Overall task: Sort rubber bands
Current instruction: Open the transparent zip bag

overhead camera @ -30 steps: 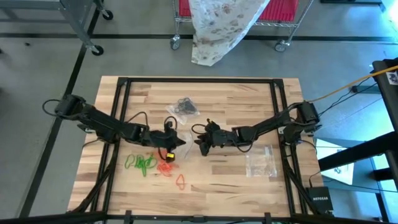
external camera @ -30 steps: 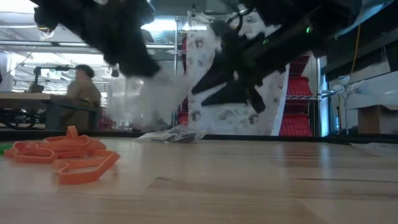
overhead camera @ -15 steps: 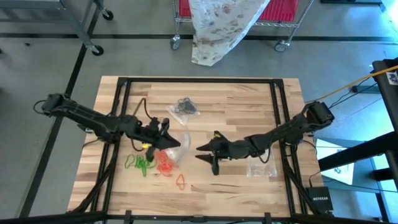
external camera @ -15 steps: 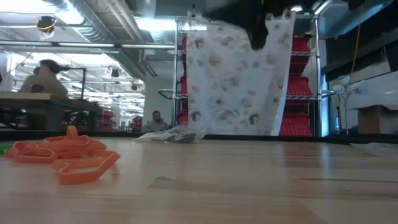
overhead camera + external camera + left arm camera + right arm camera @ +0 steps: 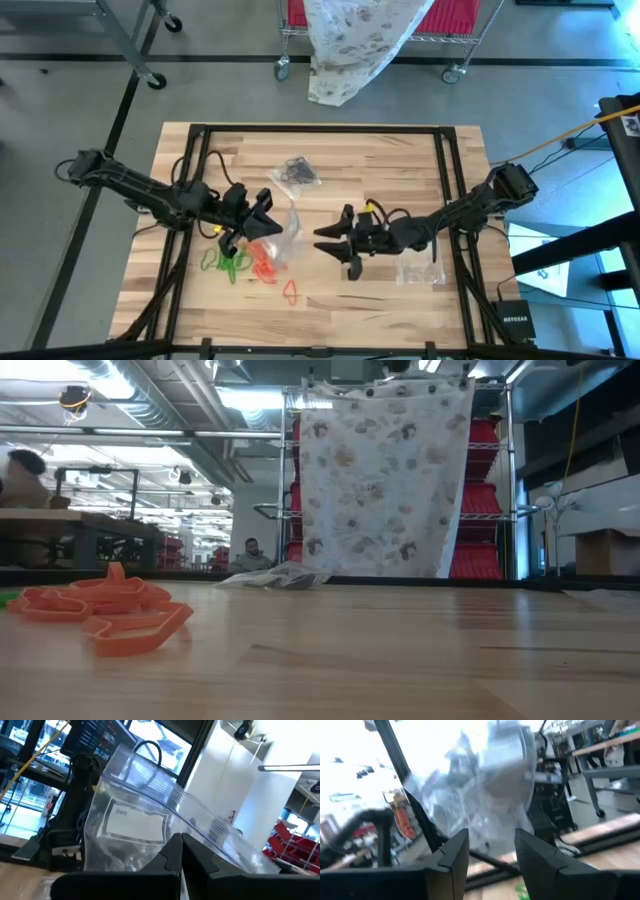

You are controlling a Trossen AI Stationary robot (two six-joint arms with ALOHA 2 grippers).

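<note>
My left gripper (image 5: pixel 268 212) is raised over the table's left half and shut on a clear plastic bag (image 5: pixel 288 225) with a white label (image 5: pixel 134 824). My right gripper (image 5: pixel 332 248) hangs open a short way to the bag's right, its fingers (image 5: pixel 454 851) apart with nothing between them; the bag (image 5: pixel 490 785) shows beyond them. On the wood below lie green rubber bands (image 5: pixel 228 263), a heap of orange-red ones (image 5: pixel 264 265) and one loose orange-red loop (image 5: pixel 290 291). Black bands lie in another clear bag (image 5: pixel 296 172) farther back. My left gripper pinches the clear bag between its two shut fingers at an edge close to the white label (image 5: pixel 169 834). The fingers come roughly level from the table's left. The bag stands up beyond the fingertips, crumpled and lifted off the table.
A third clear bag (image 5: pixel 420 265) lies near the right arm. The black frame rails (image 5: pixel 320 130) run round the tabletop. In the low view the orange-red bands (image 5: pixel 110 615) lie at the near left; people show in the room behind.
Both grippers have risen from close above the table and tipped from pointing down to about level, leaving the low view. The left one has carried the clear bag up and a little toward the left. The right one has shifted a little toward the table's near edge.
</note>
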